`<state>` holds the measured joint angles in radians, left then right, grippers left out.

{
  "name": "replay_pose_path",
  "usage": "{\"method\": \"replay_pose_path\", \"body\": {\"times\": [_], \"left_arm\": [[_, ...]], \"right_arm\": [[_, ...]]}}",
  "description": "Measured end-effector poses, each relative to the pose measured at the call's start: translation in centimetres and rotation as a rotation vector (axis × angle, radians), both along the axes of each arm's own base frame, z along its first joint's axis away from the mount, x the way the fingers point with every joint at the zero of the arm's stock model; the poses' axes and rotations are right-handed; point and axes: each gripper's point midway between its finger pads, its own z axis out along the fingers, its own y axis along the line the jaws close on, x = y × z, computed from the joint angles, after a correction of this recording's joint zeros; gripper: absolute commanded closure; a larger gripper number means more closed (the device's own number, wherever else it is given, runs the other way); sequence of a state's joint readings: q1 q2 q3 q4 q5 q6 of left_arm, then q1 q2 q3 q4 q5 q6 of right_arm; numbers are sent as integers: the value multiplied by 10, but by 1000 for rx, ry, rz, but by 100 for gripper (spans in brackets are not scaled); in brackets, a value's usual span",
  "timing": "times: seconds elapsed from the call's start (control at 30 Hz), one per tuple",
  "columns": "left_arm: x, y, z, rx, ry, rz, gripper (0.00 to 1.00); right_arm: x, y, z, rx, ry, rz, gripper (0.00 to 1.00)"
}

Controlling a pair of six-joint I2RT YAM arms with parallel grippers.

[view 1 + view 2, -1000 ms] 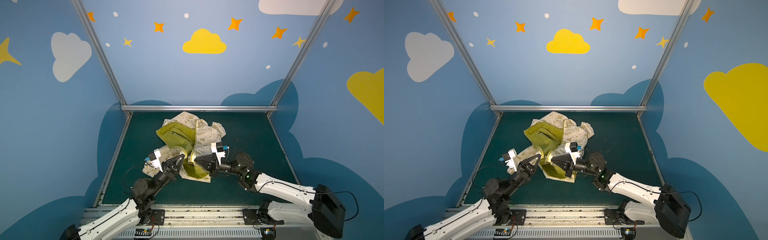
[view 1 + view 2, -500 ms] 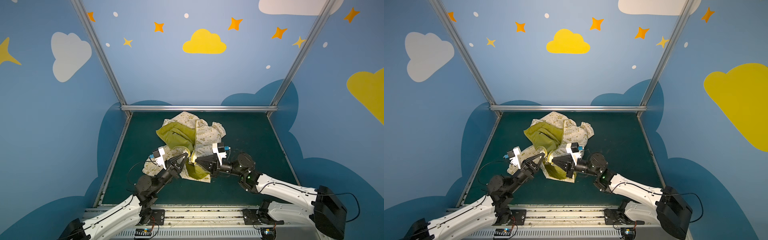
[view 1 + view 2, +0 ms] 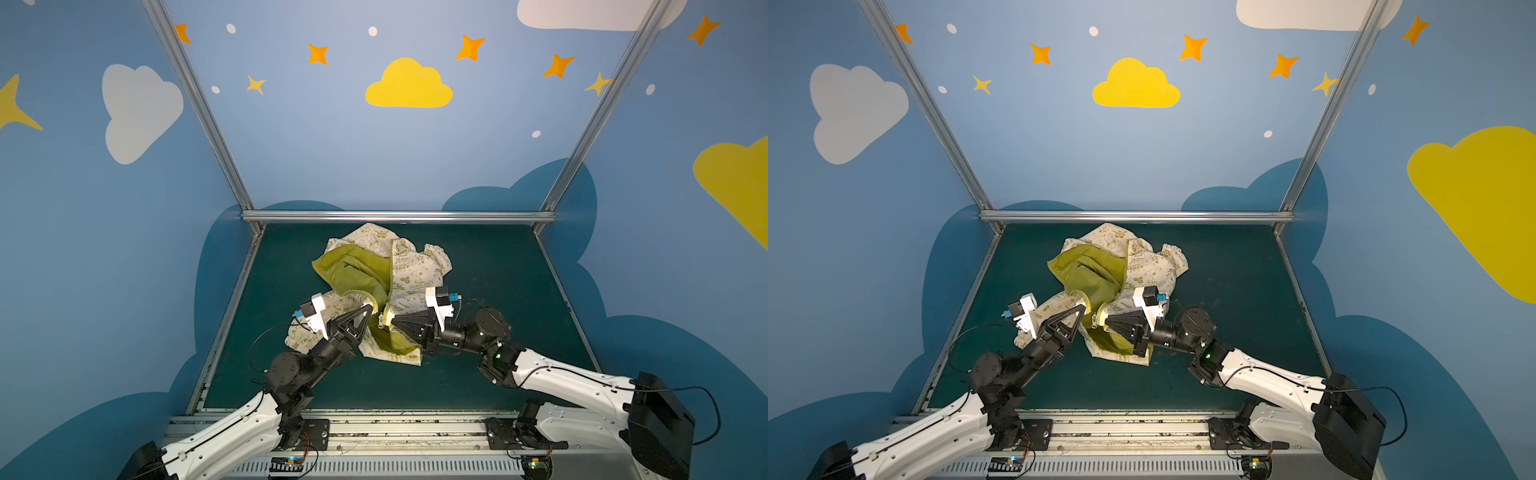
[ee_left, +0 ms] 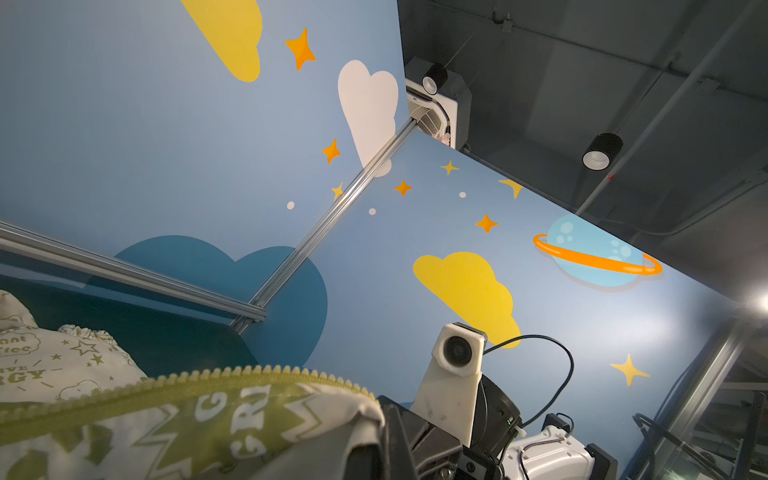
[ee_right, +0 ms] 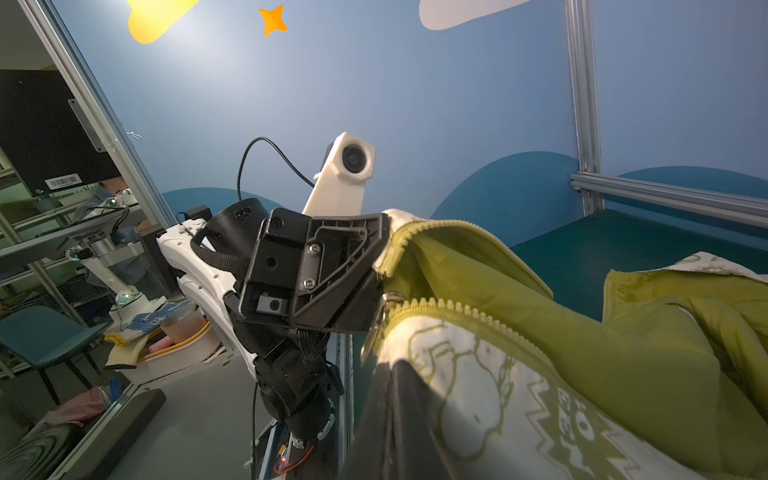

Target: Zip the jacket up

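- Cream jacket (image 3: 415, 272) lies crumpled and unzipped on the mat (image 3: 498, 299).
- Left gripper (image 3: 368, 309) clamps its left zipper edge.
- Right gripper (image 3: 393, 323) clamps the right edge beside the slider (image 5: 386, 301).

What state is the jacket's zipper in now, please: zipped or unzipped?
Unzipped: the two tooth rows run apart in the right wrist view, and the green lining of the jacket lies exposed.

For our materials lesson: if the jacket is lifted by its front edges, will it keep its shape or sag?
Probably sag: the jacket lies crumpled in soft folds and droops below the left claw and right claw. Likely light: the cloth looks thin. The zipper may be stiffer; its teeth follow a smooth curve.
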<state>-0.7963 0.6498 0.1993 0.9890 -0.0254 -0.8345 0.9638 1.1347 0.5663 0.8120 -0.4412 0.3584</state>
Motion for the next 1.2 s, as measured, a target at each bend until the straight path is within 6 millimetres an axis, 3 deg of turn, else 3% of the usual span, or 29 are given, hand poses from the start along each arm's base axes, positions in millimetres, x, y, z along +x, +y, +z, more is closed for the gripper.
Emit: {"method": "replay_pose_path", "body": {"times": [1.2], "left_arm": [[1,-1,-1,0,6,-7,97]], "right_arm": [[1,3,0,4,-4,4,100]]}}
